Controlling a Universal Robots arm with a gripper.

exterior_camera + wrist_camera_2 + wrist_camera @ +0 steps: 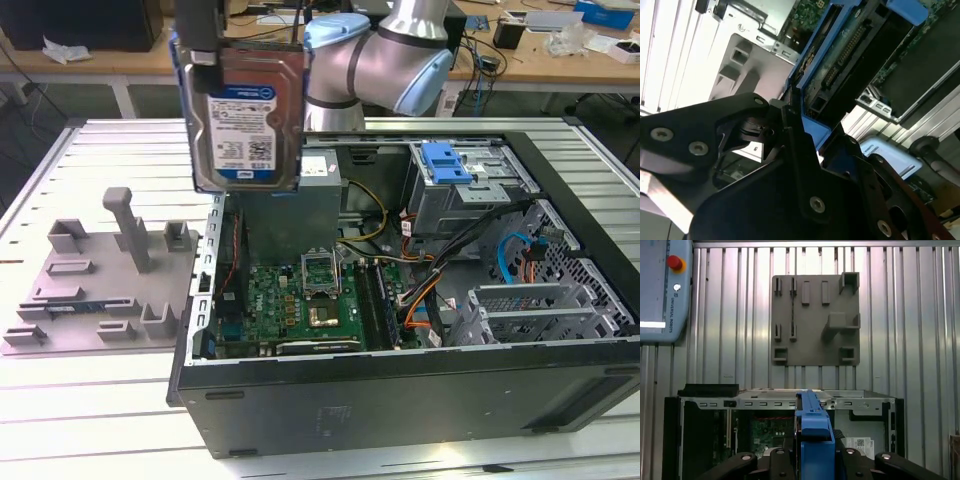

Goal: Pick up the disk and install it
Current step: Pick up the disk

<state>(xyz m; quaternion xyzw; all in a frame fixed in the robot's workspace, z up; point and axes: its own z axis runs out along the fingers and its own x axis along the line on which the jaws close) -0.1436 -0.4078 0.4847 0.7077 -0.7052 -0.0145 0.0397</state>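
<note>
Above the open computer case (400, 400): one disk, carried in the air.
Pincer (813, 460) clenched on the broad flat faces of the disk (245, 110), across its thickness. Disk hangs upright, label facing the exterior view, over the case's end on the exterior view's left. Drive cage (470, 190) stands well apart, toward that view's right. Grey holder (100, 270) sits beside the case on the worktop (90, 420).

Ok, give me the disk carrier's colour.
The carrier round the disk is blue, best in first wrist view.
</note>
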